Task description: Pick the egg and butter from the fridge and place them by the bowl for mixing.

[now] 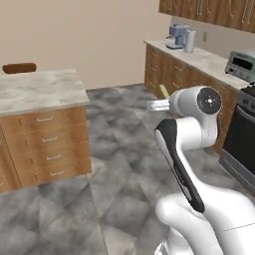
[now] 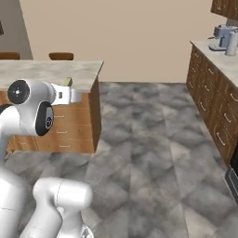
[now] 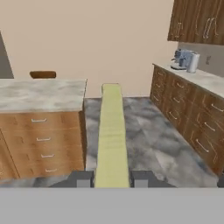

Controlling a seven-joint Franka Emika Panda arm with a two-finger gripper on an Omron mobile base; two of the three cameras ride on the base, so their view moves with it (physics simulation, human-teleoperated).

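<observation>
Flat, even ambient light in all three views, no visible source and no directional beam. Almost no cast shadows: the island point(image 1: 40, 89) drops only a faint darker band under its countertop edge. Floor point(image 2: 148, 153) mottling is texture, not shade. No glare or specular hot spots, even on the white arm point(image 1: 189, 144) or the metal appliances at the far corner of the wall counter point(image 3: 201, 78). Everything is soft and low-res, with blocky compression on drawer handles and cabinet edges. No depth blur; near and far are equally soft. No edge distortion; lines stay straight.
</observation>
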